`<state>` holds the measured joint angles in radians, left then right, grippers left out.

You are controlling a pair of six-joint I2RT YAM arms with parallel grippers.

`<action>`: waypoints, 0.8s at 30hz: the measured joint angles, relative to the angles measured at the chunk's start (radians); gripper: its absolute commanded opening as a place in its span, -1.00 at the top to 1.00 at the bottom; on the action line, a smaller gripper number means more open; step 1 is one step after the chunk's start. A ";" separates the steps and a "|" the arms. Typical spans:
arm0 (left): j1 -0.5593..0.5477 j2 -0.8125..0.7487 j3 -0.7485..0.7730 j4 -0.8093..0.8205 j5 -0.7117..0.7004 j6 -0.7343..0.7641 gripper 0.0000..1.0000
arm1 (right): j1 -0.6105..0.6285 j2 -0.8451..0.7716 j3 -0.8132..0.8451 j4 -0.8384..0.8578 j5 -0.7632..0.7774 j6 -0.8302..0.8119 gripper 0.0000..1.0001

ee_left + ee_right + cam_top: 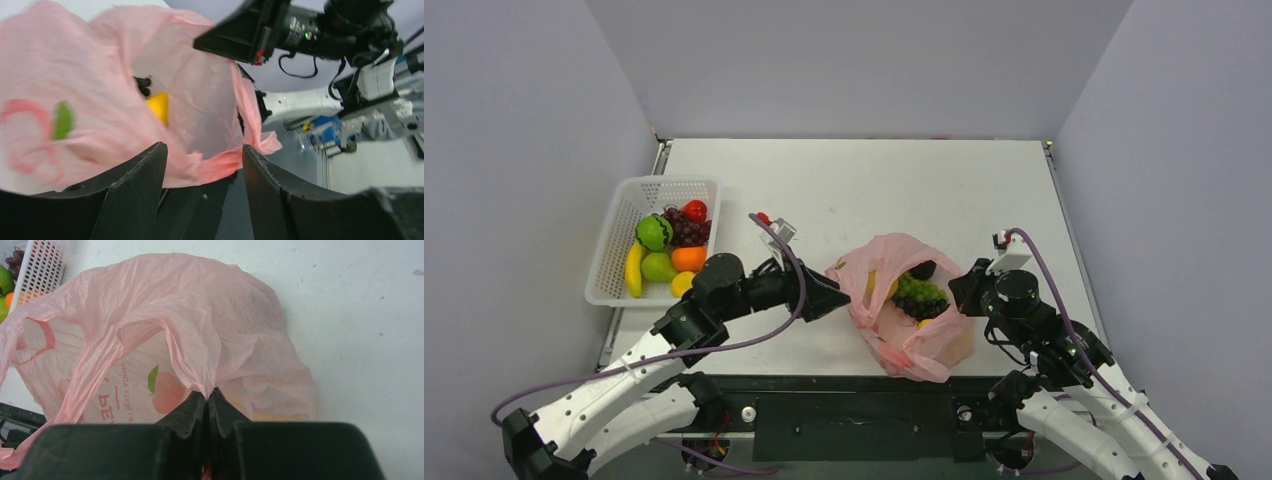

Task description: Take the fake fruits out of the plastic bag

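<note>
The pink plastic bag (894,340) lies open near the table's front middle. Inside it I see green grapes (918,291), a dark fruit (923,268) and a yellow fruit (887,287). My left gripper (840,296) is open at the bag's left rim. In the left wrist view its fingers (137,175) straddle the rim of the bag (215,165), with a yellow fruit (159,106) deeper inside. My right gripper (960,285) is shut on the bag's right rim. In the right wrist view it (207,392) pinches a gathered fold of the bag (190,325).
A white mesh basket (604,270) stands at the left and holds a red fruit (695,210), purple grapes (690,232), a green striped watermelon, a pear (658,267), an orange (688,258), a banana (633,271) and a lemon (682,284). Grey walls enclose the table.
</note>
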<state>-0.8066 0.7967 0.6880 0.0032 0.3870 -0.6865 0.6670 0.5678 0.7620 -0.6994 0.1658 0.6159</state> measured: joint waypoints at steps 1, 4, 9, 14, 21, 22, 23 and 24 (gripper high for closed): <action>-0.059 0.032 0.019 0.011 -0.027 0.003 -0.05 | 0.000 0.002 0.011 -0.018 -0.004 0.002 1.00; -0.211 0.167 0.104 0.037 -0.111 0.036 0.15 | 0.000 0.004 0.055 -0.086 -0.015 0.006 1.00; -0.364 0.388 0.230 0.059 -0.233 0.092 0.26 | 0.000 -0.010 0.091 -0.162 -0.016 0.010 1.00; -0.378 0.520 0.288 0.063 -0.333 0.127 0.31 | 0.000 -0.020 0.091 -0.193 -0.020 0.029 1.00; -0.378 0.713 0.379 0.060 -0.385 0.144 0.33 | 0.000 -0.020 0.102 -0.193 -0.033 0.036 1.00; -0.378 0.732 0.380 0.061 -0.392 0.143 0.33 | 0.000 -0.020 0.106 -0.192 -0.034 0.036 1.00; -0.377 0.748 0.380 0.059 -0.399 0.143 0.32 | 0.000 -0.020 0.108 -0.192 -0.035 0.036 1.00; -0.377 0.761 0.380 0.058 -0.408 0.143 0.32 | 0.000 -0.021 0.109 -0.192 -0.036 0.036 1.00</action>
<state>-1.1839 1.5581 1.0683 0.0612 -0.0208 -0.5434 0.6670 0.5468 0.8711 -0.8917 0.1295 0.6521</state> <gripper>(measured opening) 0.337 0.003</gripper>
